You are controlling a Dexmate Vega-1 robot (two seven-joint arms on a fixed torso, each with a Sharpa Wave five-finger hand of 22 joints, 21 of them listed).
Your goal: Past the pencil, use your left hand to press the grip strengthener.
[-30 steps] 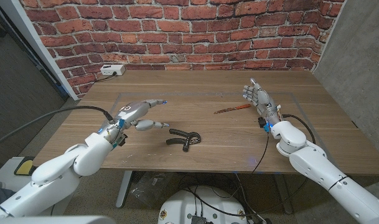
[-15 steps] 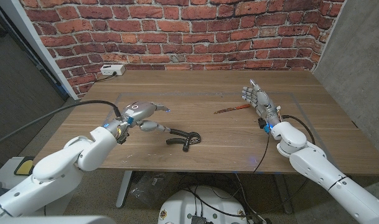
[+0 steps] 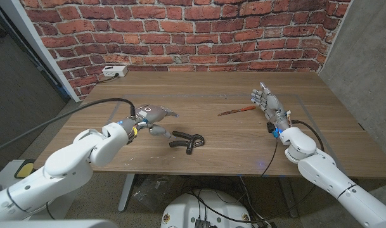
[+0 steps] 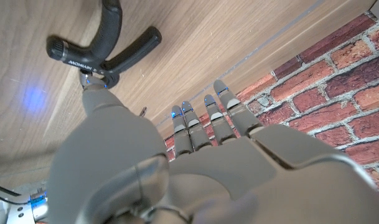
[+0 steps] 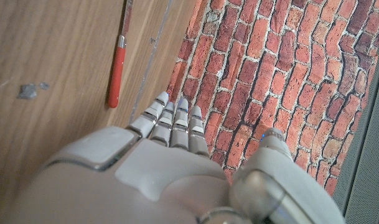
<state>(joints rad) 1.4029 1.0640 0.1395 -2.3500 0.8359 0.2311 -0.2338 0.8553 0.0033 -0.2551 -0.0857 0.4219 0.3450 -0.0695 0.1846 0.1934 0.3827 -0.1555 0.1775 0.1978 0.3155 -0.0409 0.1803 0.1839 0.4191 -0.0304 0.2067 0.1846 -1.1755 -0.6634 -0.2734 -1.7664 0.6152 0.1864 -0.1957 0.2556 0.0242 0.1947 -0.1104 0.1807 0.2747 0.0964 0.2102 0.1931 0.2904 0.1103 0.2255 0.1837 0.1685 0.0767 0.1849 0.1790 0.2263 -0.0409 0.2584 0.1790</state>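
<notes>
A black grip strengthener [image 3: 186, 140] lies on the wooden table near its front middle, its two handles spread; it also appears in the left wrist view [image 4: 105, 38]. My left hand [image 3: 153, 118] hovers just to its left with fingers extended and apart, holding nothing, the thumb reaching toward the strengthener's near end. A red pencil [image 3: 238, 111] lies further back and to the right, seen too in the right wrist view [image 5: 117, 70]. My right hand [image 3: 267, 103] stands to the right of the pencil, fingers straight and apart, empty.
A white power box [image 3: 115, 72] with a cable sits at the table's back left corner by the brick wall [image 3: 193, 28]. A faint taped rectangle [image 3: 205, 96] marks the tabletop.
My left hand has moved right, towards the grip strengthener. My right hand has shifted slightly right. The strengthener and pencil have stayed put.
</notes>
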